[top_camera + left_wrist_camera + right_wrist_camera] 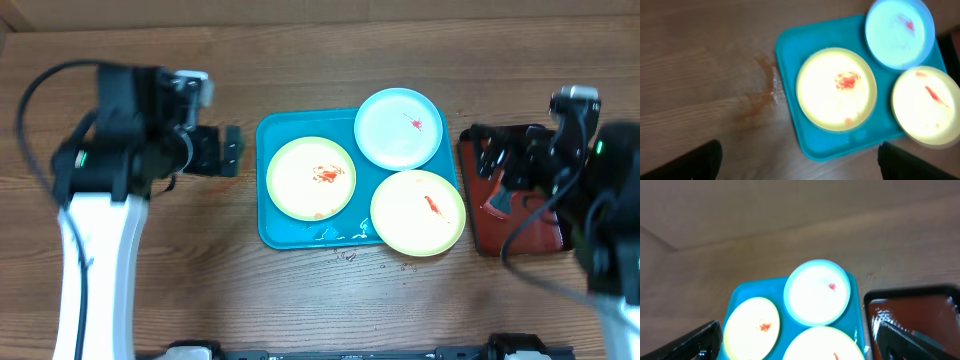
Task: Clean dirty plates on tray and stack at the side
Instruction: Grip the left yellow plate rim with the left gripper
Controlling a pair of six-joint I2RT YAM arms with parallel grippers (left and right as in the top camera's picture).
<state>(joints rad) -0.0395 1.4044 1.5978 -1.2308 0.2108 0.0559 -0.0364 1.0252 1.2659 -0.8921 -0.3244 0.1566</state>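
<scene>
Overhead, the glossy teal tray (pixel 272 228) is carrying three round, sauce-smeared plates (pixel 311 177). The left gripper (pixel 232 150) and right gripper (pixel 486 154) are gaping wide, holding nothing.

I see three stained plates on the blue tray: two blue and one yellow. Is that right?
Not quite, the colours are the other way round. The overhead view shows one blue plate and two yellow plates, all three stained red, on the tray.

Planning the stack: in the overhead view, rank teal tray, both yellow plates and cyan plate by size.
1. teal tray
2. left yellow plate and right yellow plate, too alike to rank
3. cyan plate, marginally smaller
</scene>
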